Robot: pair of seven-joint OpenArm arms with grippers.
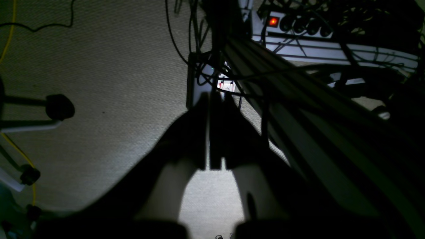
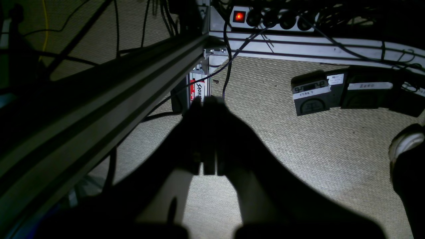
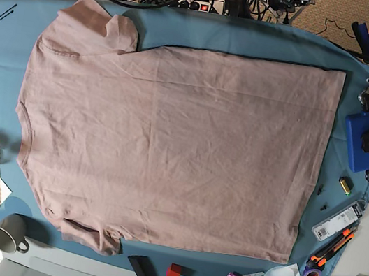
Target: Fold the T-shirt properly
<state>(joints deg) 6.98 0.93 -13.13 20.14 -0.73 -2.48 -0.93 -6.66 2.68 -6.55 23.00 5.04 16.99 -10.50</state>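
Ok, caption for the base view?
Pink-beige T-shirt spread flat, unfolded, on teal table cloth; tools and a mug along the edges.

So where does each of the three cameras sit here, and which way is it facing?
Left wrist: on the left arm, facing the carpeted floor; shut left gripper in silhouette.
Right wrist: on the right arm, facing the floor; shut right gripper in silhouette.
Base: overhead, looking straight down on the T-shirt spread over the table cloth; parts of both arms show at the top edge.
Both wrist views share the power strip.
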